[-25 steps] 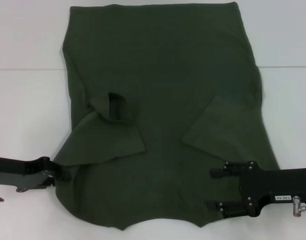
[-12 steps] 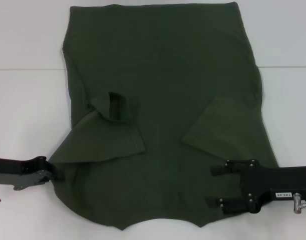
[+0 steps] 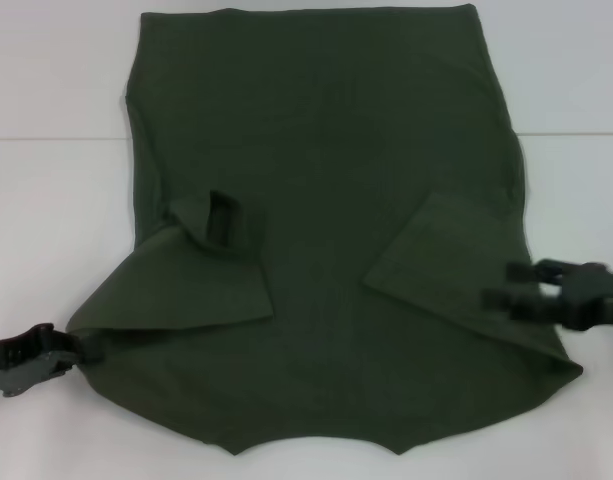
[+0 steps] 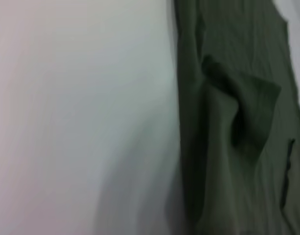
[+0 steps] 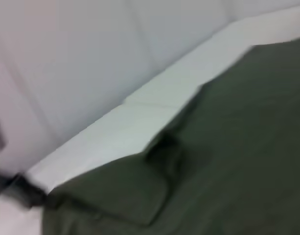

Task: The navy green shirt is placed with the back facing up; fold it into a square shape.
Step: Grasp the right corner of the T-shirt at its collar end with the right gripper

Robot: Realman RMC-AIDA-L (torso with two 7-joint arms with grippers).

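The navy green shirt (image 3: pixel 326 150) lies spread on the white table, back up, with both sleeves folded inward. It also shows in the left wrist view (image 4: pixel 228 122) and the right wrist view (image 5: pixel 223 166). My left gripper (image 3: pixel 68 347) is at the shirt's near left corner, shut on the fabric, and the corner is drawn out to a point. My right gripper (image 3: pixel 521 284) is over the shirt's right edge beside the folded right sleeve (image 3: pixel 436 250). It is blurred, its two fingers stand apart, and it holds nothing.
The white table (image 3: pixel 56 220) runs out on both sides of the shirt, with a seam line across it (image 3: pixel 46 138). The folded left sleeve (image 3: pixel 201 275) has a raised loop of fabric (image 3: pixel 226 215).
My left gripper has moved left, pulling the shirt's near left corner outward. My right gripper has moved up and right off the lower right part of the shirt, uncovering that corner.
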